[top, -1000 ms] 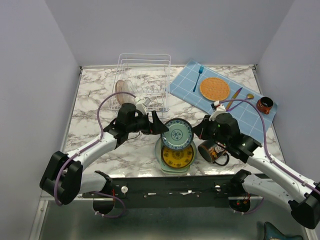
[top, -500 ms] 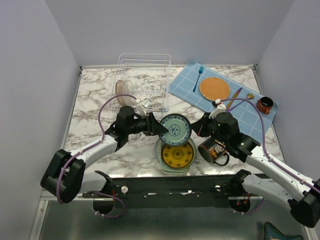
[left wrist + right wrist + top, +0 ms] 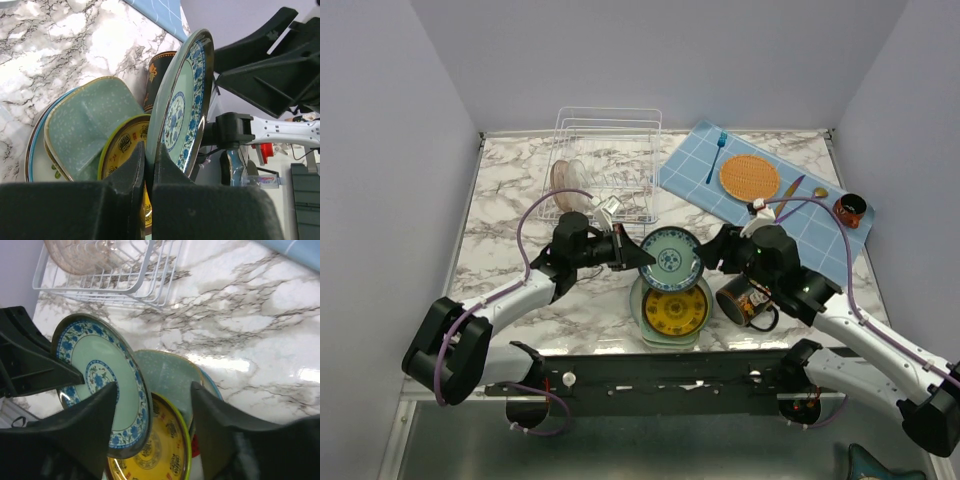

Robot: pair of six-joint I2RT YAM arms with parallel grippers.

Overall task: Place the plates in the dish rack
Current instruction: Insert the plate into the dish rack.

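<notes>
One marble table (image 3: pixel 510 200) between pale lilac walls (image 3: pixel 380 150), left pincer (image 3: pixel 640 256) tight on teal-patterned plate (image 3: pixel 670 258), right pincer (image 3: pixel 154 389) agape.

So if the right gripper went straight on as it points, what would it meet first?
Most likely the teal-patterned plate that the left gripper holds on edge, though depth is unclear.

Rear left: dish rack (image 3: pixel 605 170); front centre: plate stack (image 3: pixel 672 312), mug (image 3: pixel 744 301) at right; upright plate (image 3: pixel 670 258) above stack.
</notes>
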